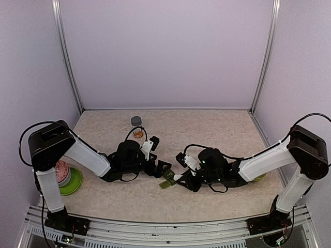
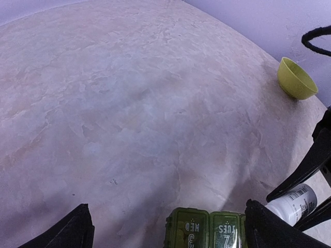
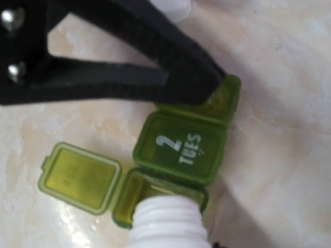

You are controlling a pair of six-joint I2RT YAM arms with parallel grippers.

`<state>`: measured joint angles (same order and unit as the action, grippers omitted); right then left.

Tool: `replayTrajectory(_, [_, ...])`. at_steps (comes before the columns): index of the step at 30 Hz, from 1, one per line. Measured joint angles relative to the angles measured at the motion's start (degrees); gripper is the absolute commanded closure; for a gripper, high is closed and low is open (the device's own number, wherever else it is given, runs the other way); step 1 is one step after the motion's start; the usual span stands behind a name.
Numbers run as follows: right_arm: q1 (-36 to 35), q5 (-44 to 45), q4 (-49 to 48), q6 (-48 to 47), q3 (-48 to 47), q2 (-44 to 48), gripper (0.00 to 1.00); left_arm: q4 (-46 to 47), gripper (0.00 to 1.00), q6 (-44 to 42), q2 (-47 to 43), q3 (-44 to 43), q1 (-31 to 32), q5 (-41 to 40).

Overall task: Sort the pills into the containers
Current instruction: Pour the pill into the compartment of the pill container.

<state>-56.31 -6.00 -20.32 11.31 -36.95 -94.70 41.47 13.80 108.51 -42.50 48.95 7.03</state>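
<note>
From above, the pill box (image 1: 168,182) lies on the tabletop (image 1: 217,129) between left gripper (image 1: 163,169) and right gripper (image 1: 181,179). Left wrist: left jaws wide, pill box low between them; right jaws clamp a bottle (image 2: 292,204). Right wrist: bottle neck over the pill box's open end compartment.
</note>
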Motion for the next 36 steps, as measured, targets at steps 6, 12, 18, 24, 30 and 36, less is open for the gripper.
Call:
replayTrajectory(6, [0.0,0.3,2.0,-0.5,-1.0,0.0,1.0,0.0,0.01,0.0,0.0,0.0,0.0,0.0])
replayTrajectory(12, [-0.1,0.5,3.8,-1.2,-2.0,0.0,1.0,0.0,0.01,0.0,0.0,0.0,0.0,0.0])
replayTrajectory(18, [-0.2,0.7,6.5,-1.6,-3.5,0.0,1.0,0.0,0.01,0.0,0.0,0.0,0.0,0.0])
replayTrajectory(24, [-0.2,0.9,8.7,-2.4,-4.6,0.2,1.0,0.0,0.01,0.0,0.0,0.0,0.0,0.0])
replayTrajectory(30, [-0.2,0.9,10.3,-2.7,-4.7,0.2,1.0,0.0,0.01,0.0,0.0,0.0,0.0,-0.2])
replayTrajectory(36, [-0.2,0.9,11.6,-3.0,-6.1,0.2,1.0,0.0,0.01,0.0,0.0,0.0,0.0,-0.2])
